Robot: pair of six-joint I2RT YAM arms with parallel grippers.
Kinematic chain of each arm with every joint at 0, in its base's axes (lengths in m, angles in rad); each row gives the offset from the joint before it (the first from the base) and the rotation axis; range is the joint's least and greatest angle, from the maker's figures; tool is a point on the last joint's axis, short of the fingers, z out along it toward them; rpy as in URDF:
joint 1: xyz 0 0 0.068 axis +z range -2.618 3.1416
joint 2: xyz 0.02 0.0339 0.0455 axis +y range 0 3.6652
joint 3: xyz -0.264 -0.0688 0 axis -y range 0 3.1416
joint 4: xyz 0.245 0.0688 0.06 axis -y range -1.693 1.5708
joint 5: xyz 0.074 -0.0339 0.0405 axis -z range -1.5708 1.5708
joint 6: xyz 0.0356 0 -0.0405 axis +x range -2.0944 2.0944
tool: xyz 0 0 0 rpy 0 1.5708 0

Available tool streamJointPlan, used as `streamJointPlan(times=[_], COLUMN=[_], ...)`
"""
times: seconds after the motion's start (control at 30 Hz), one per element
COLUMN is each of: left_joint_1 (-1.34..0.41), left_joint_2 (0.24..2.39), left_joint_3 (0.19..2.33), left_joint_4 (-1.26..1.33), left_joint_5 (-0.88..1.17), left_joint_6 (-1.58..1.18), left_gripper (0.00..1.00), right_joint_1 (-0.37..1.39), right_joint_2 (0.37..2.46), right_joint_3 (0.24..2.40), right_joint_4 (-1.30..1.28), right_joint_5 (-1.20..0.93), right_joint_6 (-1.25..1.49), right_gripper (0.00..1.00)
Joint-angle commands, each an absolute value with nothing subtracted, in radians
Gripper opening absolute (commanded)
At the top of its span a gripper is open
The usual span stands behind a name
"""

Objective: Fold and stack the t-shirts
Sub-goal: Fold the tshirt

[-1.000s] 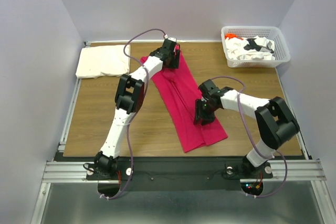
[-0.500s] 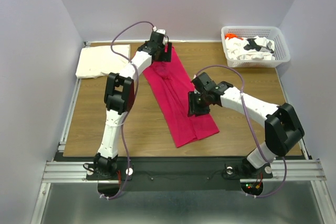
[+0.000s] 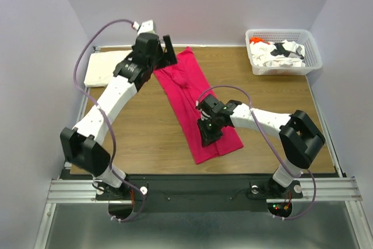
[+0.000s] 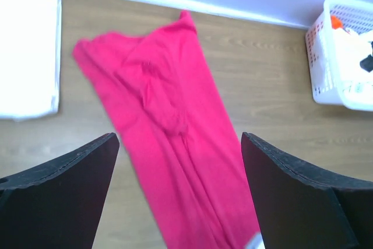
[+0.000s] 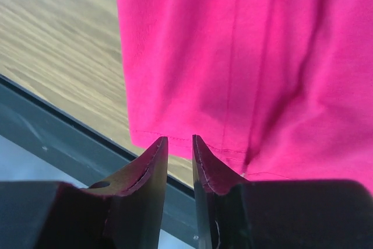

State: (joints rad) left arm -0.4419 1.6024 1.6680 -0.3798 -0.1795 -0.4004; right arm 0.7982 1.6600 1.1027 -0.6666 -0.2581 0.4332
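**Release at far end, closing at near hem**

We find the left jaws wide and lifted clear of the red shirt (image 3: 185, 86), which lies as a long narrow strip slantwise on the counter (image 3: 140, 132). A second earlier these jaws sat on its far end. The right jaws, wider before, are now narrow, a slit apart at the near hem; we cannot tell whether cloth is caught. The strip has shifted left. We judge the lengthwise fold done and the crosswise fold next. The cream shirt (image 3: 108, 68) lies at far left.
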Motion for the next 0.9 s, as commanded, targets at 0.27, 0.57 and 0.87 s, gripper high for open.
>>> streamJointPlan(times=[0.27, 0.57, 0.87], left_joint_1=[-0.508, -0.517, -0.632], left_joint_2=[1.264, 1.131, 1.037], left_joint_3=[1.046, 0.875, 0.747], left_joint_4=[-0.528, -0.6, -0.621], left_joint_5=[-0.271, -0.264, -0.2], left_joint_6=[-0.755, -0.828, -0.969], left_gripper=[0.98, 0.97, 0.96], right_joint_1=[0.896, 1.002, 1.017], right_joint_2=[1.75, 1.859, 1.786], right_joint_3=[1.045, 1.13, 1.235], right_joint_4=[-0.543, -0.522, -0.541], right_joint_5=[-0.31, -0.328, -0.191], right_joint_6=[0.431, 0.469, 0.462], right_gripper=[0.29, 0.29, 0.34])
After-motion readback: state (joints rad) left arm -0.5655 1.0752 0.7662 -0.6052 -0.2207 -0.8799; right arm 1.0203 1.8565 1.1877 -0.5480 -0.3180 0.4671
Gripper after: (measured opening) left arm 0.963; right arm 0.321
